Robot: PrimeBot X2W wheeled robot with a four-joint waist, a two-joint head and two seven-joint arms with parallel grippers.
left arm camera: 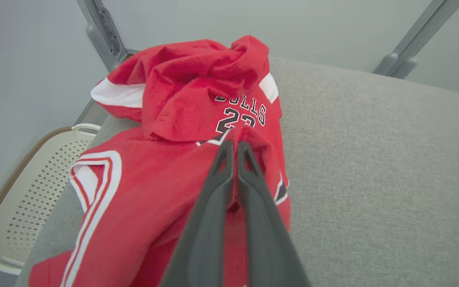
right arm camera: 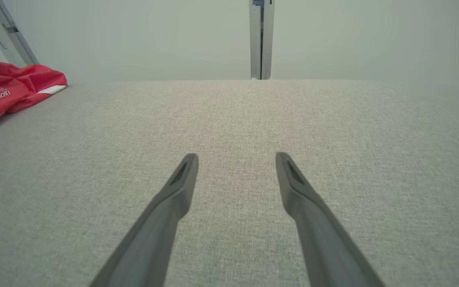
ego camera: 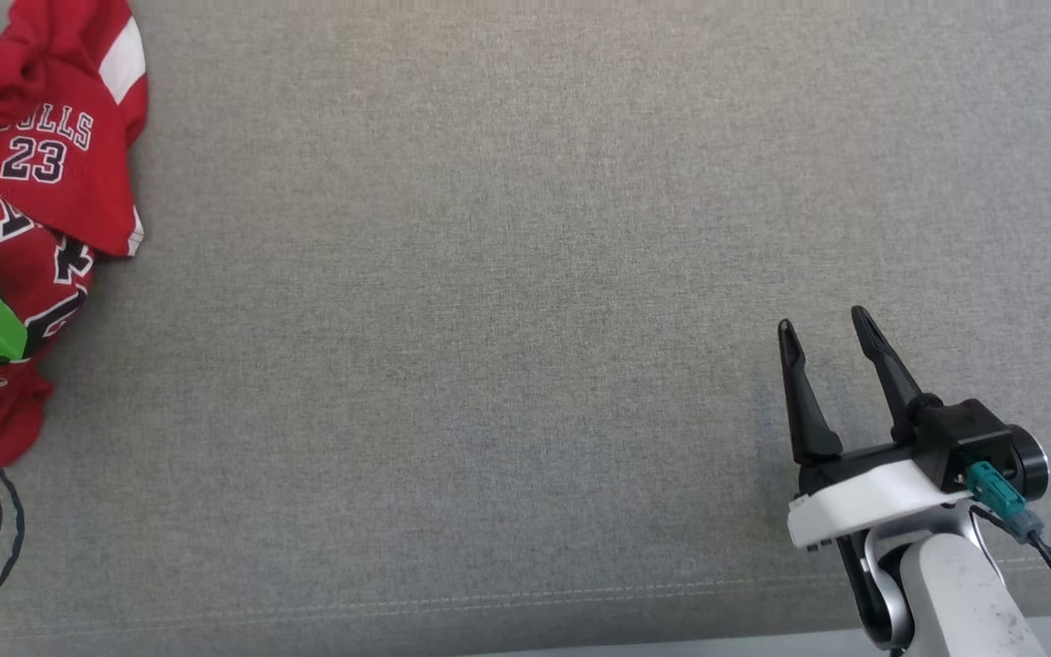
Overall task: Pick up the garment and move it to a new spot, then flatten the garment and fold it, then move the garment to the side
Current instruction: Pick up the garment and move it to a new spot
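Note:
The garment (ego camera: 42, 173) is a red jersey with white stripes and the number 23, lying crumpled at the far left of the grey padded table (ego camera: 525, 274). In the left wrist view my left gripper (left arm camera: 235, 144) is shut, its two dark fingers pinching a raised fold of the red garment (left arm camera: 181, 99) just below the number. In the head view the left arm shows at the left edge as a green part over the jersey. My right gripper (ego camera: 822, 328) stands open over bare grey cloth at the lower right, nothing between its fingers (right arm camera: 181, 179). The garment (right arm camera: 6, 87) lies far to its left.
A white perforated basket (left arm camera: 26, 191) stands beside the table's left edge, below its level. Grey metal frame posts (left arm camera: 106, 32) rise behind the table. A stitched seam runs along the table's front edge (ego camera: 489, 598). Cables hang by the left arm.

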